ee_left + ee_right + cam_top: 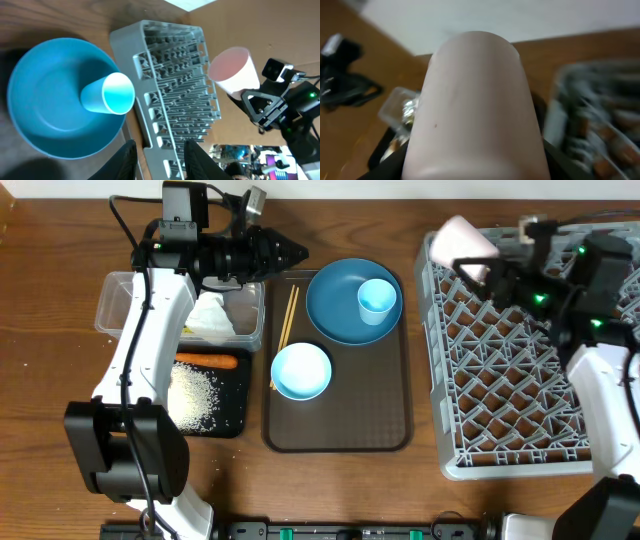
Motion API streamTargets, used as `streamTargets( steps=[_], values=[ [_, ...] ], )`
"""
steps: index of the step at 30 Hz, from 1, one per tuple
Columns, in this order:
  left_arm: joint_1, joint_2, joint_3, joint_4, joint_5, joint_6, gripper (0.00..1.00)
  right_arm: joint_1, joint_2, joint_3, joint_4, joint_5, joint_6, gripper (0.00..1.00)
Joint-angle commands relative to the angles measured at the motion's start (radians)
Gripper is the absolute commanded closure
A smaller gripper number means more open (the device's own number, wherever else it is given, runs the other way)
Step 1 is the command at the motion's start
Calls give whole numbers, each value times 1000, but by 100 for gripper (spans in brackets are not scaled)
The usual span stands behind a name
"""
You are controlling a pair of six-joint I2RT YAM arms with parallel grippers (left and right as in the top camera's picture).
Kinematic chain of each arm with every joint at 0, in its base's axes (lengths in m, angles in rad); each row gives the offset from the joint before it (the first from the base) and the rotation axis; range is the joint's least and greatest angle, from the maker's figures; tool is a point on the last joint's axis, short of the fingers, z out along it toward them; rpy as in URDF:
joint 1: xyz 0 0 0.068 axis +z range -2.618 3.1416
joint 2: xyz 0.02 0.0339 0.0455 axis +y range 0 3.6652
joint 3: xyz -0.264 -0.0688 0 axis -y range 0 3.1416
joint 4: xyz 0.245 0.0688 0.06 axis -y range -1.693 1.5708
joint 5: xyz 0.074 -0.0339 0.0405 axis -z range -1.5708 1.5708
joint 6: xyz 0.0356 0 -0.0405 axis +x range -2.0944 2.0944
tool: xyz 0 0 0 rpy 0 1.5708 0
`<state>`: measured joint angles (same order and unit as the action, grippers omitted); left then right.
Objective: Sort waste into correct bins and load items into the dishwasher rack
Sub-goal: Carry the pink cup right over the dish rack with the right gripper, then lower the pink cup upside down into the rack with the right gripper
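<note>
Right end effector (484, 272) clamped on pale pink cup (462, 238). Cup tipped on side over corner of dishwasher rack (510, 380) nearest brown tray (385, 420). Can't tell if it touches.

Left end effector (159, 146): fingers apart, nothing between, hovering by tray corner beside clear tub (120, 300).

On tray I see light blue cup (377, 300) on dark-blue plate (340, 315), light blue bowl (301, 370), chopsticks (288, 320).

Tissue (212, 318) in tub. Carrot (205, 361) and rice (193, 398) in black tray (235, 400).
</note>
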<state>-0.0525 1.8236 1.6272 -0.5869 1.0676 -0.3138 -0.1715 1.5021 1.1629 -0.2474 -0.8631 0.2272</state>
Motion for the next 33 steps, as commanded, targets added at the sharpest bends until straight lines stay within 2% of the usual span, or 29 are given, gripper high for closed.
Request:
streamTargets(
  steps=[1,5,10,11,12,16,20,25,28,33],
  values=[
    [0,6,-2,-4,-34,10,68,-40,-54,75,-114,163,-40,60],
    [0,6,-2,-4,-34,10,68,-42,-69,198,-358,388,-114,60],
    [0,6,-2,-4,-34,10,67,-42,-69,356,-636,629,-131,60],
    [0,6,-2,-4,-34,10,54,-42,-69,377,-681,665,-132,60],
    [0,6,-2,-4,-34,10,49,-42,-69,396,-726,702,-131,60],
    [0,6,-2,-4,-34,10,46,-49,-69,425,-850,795,-132,63],
    [0,6,-2,-4,-34,10,44,-64,-50,425,-901,810,-132,68],
    [0,6,-2,-4,-34,10,21,-65,-7,425,-899,811,-133,74],
    [0,6,-2,-4,-34,10,11,-65,26,425,-882,811,-151,71],
    [0,6,-2,-4,-34,10,6,-65,81,425,-867,811,-166,71]
  ],
)
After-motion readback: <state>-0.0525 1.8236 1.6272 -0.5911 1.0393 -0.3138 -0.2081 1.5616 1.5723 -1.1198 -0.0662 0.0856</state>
